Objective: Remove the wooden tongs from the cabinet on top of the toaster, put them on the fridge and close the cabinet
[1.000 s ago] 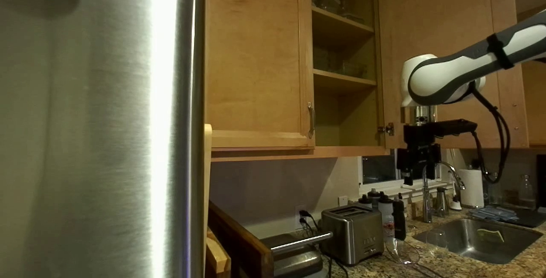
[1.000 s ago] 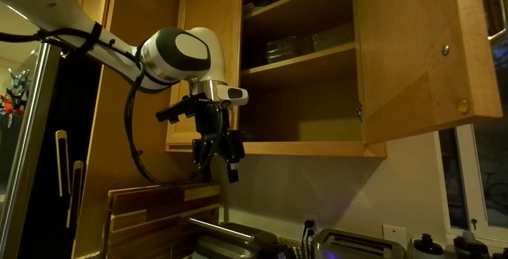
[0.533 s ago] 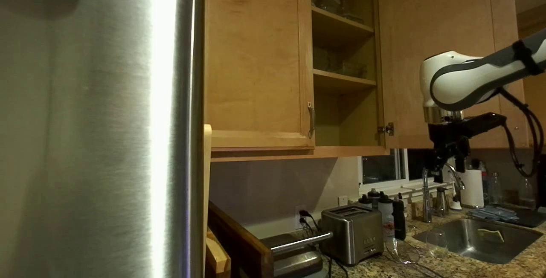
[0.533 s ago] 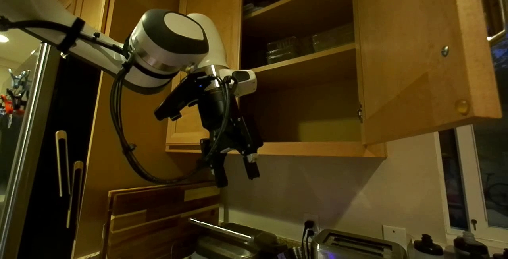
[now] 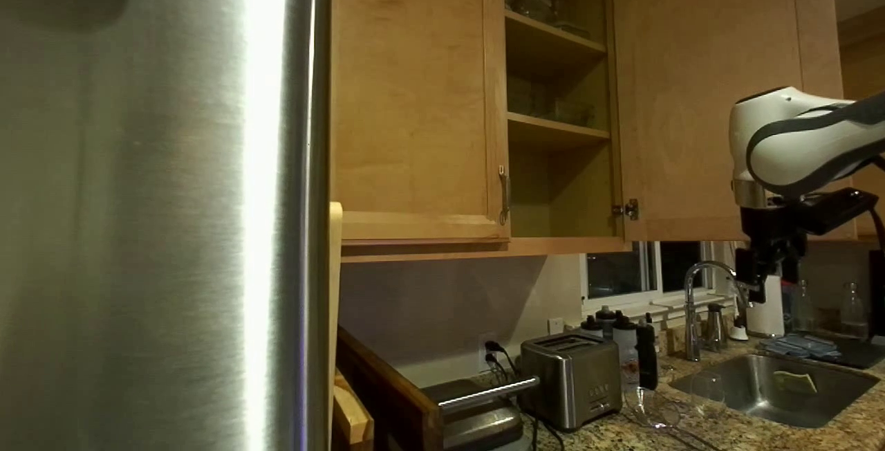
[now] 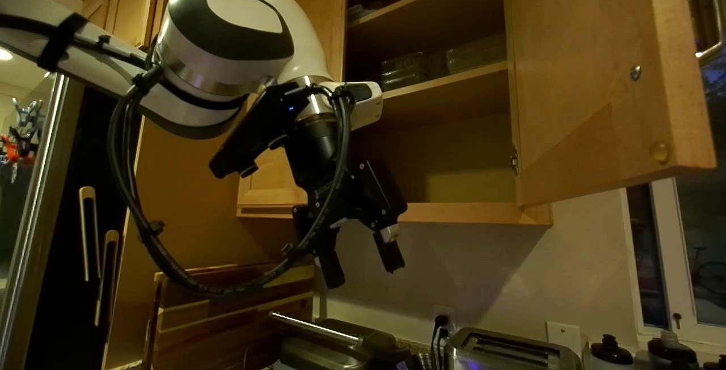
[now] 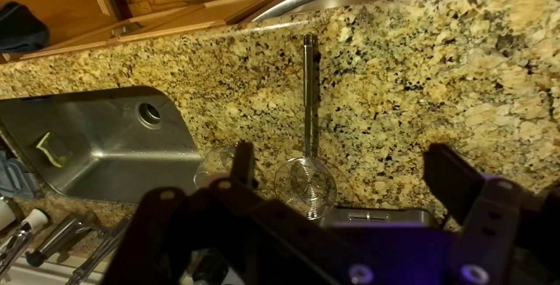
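Observation:
The honey-coloured cabinet (image 5: 553, 247) stands with its right-hand door (image 6: 601, 92) swung wide; bare wood shows on the bottom shelf, while clear containers sit higher up. My gripper (image 6: 364, 276) hangs below and in front of it, pointing down, jaws wide apart. Between the fingers in the wrist view the counter and a whole wire skimmer show. Slim pale wooden tongs (image 6: 89, 228) appear to hang upright on the dark side of the fridge (image 5: 159, 229), with a similar wooden piece (image 6: 108, 279) beside them. The steel toaster (image 5: 570, 382) is on the counter below the cabinet.
Under the gripper lies the wire skimmer (image 7: 308, 184), with a clear glass (image 7: 214, 162) beside it. The sink (image 7: 100, 145), faucet (image 5: 691, 313) and several dark-topped bottles (image 5: 646, 354) are close by. Cutting boards (image 6: 227, 313) lean near the fridge.
My arm has moved rightward in both exterior views, growing larger in one of them, with the gripper ending slightly lower there. The jaws stay open; the cabinet door and the tongs have not moved.

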`<action>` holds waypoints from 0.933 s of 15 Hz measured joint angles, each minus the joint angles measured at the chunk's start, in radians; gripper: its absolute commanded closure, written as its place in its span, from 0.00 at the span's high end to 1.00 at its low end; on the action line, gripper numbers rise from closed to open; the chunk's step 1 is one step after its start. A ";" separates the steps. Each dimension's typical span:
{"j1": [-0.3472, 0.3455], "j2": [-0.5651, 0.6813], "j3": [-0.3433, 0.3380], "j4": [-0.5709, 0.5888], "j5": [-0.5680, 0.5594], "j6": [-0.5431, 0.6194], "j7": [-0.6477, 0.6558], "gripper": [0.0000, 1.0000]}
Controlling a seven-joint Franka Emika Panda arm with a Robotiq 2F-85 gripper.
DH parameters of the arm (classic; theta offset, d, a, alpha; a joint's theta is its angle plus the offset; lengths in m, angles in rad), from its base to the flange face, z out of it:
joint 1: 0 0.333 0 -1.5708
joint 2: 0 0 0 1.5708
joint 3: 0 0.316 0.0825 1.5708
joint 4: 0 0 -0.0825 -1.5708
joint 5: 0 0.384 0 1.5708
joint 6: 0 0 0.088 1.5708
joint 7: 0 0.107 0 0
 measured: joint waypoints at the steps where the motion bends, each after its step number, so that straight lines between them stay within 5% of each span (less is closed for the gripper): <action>1: 0.000 -0.003 0.000 -0.004 0.000 0.001 0.000 1.00; 9: -0.002 -0.003 0.002 -0.005 0.002 0.004 0.003 1.00; 14: -0.065 -0.002 0.000 -0.005 -0.074 0.004 0.008 1.00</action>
